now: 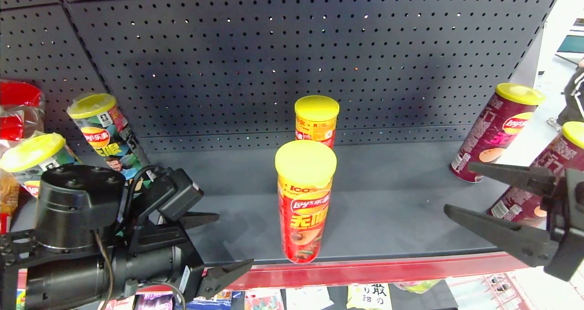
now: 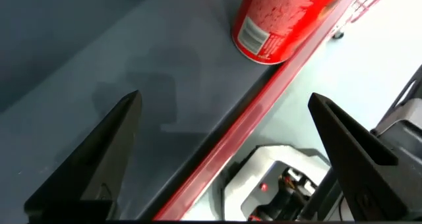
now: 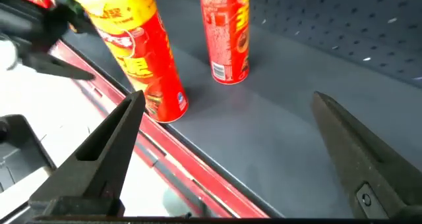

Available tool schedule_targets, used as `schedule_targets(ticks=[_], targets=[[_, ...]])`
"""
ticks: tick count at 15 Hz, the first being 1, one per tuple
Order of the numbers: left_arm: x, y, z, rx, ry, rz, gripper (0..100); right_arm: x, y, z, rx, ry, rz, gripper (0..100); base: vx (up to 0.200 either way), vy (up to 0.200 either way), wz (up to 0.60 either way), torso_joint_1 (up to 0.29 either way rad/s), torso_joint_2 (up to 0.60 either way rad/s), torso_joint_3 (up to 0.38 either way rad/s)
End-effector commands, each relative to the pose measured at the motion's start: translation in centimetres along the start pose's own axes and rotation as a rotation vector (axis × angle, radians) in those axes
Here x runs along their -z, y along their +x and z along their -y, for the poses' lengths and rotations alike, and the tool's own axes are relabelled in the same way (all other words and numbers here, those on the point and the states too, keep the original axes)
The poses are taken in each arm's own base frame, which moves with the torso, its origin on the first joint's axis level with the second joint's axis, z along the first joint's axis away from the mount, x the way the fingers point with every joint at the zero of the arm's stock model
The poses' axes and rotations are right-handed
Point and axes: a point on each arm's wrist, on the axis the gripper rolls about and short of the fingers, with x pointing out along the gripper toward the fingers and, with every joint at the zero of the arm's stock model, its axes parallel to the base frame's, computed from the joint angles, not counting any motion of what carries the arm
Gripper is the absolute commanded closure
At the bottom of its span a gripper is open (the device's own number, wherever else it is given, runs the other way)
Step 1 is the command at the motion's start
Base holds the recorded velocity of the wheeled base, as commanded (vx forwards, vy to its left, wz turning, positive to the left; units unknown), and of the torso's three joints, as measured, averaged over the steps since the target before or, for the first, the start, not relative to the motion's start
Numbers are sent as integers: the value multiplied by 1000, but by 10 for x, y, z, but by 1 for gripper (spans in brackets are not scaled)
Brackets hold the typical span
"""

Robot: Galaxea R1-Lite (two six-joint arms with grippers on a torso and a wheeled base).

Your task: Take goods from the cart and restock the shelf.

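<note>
Fingers spread wide and bare on both: left gripper (image 1: 233,240) at the lower left of the head view, over the shelf's red front lip (image 1: 365,270); right gripper (image 1: 458,187) at the right edge. Between them, centre frame, a red chip can (image 1: 305,200) stands upright just behind the lip, apart from both, with bare shelf deck (image 1: 392,196) on either side. A second can (image 1: 316,118) stands behind it, near the pegboard (image 1: 273,50).

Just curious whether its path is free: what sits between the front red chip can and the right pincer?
Nothing: the head view shows only bare grey shelf between the front red chip can and the open right pincer.
</note>
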Motion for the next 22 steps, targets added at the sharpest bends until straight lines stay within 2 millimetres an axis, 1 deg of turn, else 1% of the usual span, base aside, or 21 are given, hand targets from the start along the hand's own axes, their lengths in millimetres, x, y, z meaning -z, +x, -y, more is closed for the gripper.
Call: schedule_targets(ticks=[1,2,4,5,6,7,9,11,19,22], targets=[[5,14,-1,16,12,-54,0,-5,-20,0,36,-12,68,0,0,0,0,0,0,0],[7,17,-2,17,25,-64,0,-6,-22,0,46,-13,76,0,0,0,0,0,0,0],[9,29,-5,22,44,-99,0,-8,-28,1,65,-17,97,0,0,0,0,0,0,0],[9,29,-5,22,44,-101,0,-8,-28,1,65,-17,97,0,0,0,0,0,0,0],[6,38,-7,19,42,-110,0,-9,-30,1,72,-20,109,0,0,0,0,0,0,0],[6,41,-8,15,41,-114,0,-9,-30,1,75,-20,109,0,0,0,0,0,0,0],[-4,57,-12,8,51,-105,0,-10,-31,2,81,-20,113,0,0,0,0,0,0,0],[-10,65,-13,12,56,-98,0,-11,-31,2,81,-12,115,0,0,0,0,0,0,0],[-18,83,-15,15,64,-87,0,-13,-30,2,79,-7,118,0,0,0,0,0,0,0],[-23,90,-12,22,75,-74,0,-15,-31,2,79,-9,126,0,0,0,0,0,0,0]])
